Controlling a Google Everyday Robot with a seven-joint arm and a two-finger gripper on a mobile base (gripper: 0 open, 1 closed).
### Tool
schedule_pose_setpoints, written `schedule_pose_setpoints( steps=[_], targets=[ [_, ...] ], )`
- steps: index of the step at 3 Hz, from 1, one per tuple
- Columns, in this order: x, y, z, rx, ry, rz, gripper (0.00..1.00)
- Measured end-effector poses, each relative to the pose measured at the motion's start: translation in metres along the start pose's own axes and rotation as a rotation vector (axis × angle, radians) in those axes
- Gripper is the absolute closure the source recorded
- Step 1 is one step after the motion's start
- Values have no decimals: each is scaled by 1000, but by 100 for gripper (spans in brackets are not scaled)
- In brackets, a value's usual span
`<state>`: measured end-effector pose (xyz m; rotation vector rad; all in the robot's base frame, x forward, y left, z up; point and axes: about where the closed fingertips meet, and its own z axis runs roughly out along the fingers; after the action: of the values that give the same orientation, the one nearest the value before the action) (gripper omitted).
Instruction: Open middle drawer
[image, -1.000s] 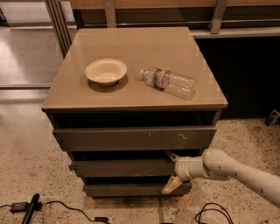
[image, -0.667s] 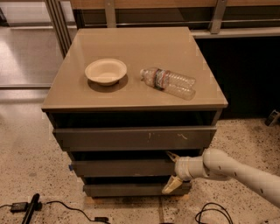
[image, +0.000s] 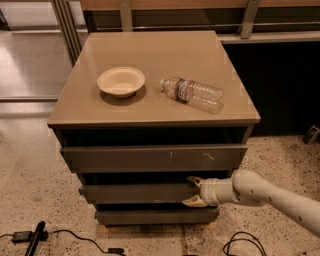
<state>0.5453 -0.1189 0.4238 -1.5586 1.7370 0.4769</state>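
Cabinet: one low cabinet (image: 150, 55) with a tan top, standing on a speckled floor (image: 30, 190).
Drawers: three dark grey handle-less fronts, stacked.
Top drawer (image: 125, 158): the widest front, with pale scratches right of centre.
Middle drawer (image: 135, 193): second from the top, with a plain front. It stands slightly proud of the bottom drawer (image: 150, 216), and a dark gap runs above it.
Gripper (image: 192, 191): one, at the right end of the middle drawer's front, reaching in from the right on a pale arm (image: 270, 192).
Fingers (image: 193, 180): spread apart, one at the front's top edge and one at its bottom edge.
On top: one paper bowl (image: 121, 81) at left and one clear plastic bottle (image: 192, 94) lying on its side at right, set apart.
Open room: floor lies free to the cabinet's left and front.
Floor clutter: black cables (image: 240, 242) near the bottom edge.
Behind: metal rails and a dark panel.
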Motion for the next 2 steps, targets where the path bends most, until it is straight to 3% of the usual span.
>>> schedule_pose_setpoints(
  steps=[2],
  targets=[
    [-4,6,-12,-4,-13,0,94]
  ],
)
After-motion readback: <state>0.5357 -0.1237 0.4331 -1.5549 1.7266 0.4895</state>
